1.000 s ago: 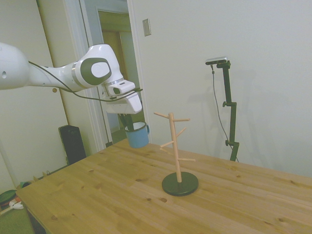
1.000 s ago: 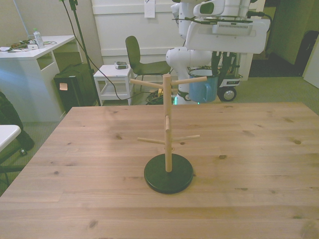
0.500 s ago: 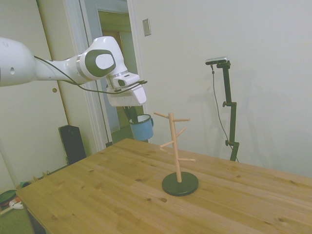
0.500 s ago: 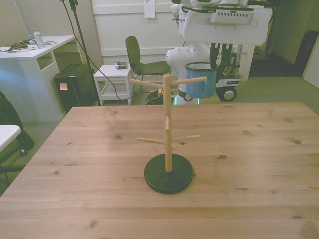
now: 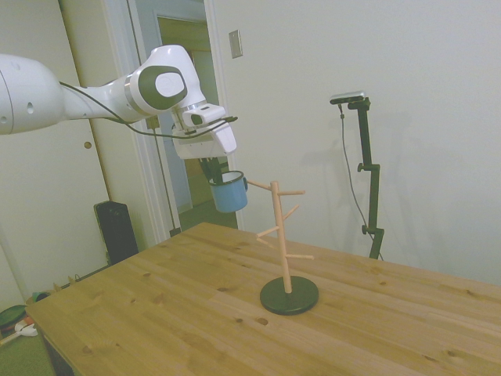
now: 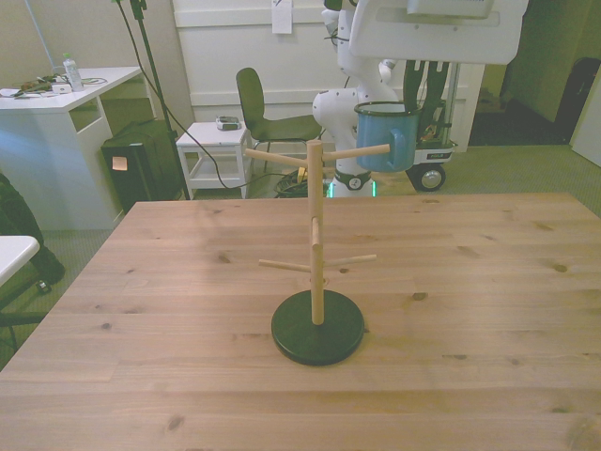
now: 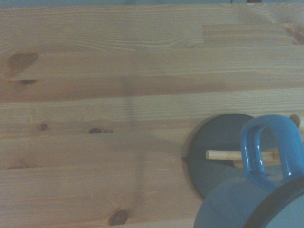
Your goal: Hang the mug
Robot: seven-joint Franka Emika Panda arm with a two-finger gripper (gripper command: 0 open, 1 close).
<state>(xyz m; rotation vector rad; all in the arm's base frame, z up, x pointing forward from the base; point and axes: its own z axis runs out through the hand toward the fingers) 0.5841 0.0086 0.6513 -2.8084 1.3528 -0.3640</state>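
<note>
The mug (image 5: 228,193), light blue with a dark rim, hangs in the air with my gripper (image 5: 215,174) shut on its rim from above. It is level with the top pegs of the wooden peg stand (image 5: 279,235), and its side is close to the tip of the upper peg that points at it. In the front view the mug (image 6: 381,137) shows just behind the tip of the upper peg on the front view's right, under the gripper (image 6: 418,94). The wrist view shows the mug's handle (image 7: 267,147) over a peg and the stand's dark base (image 7: 216,159).
The stand's round dark base (image 6: 317,327) sits mid-table on the wooden table (image 6: 488,310). Beyond the table are a chair (image 6: 258,108), a small white side table (image 6: 214,141) and a white desk (image 6: 56,103) at the front view's left.
The arm has risen and swung toward the peg stand, carrying the mug up from below peg height to level with the top pegs and closer to the peg tip.
</note>
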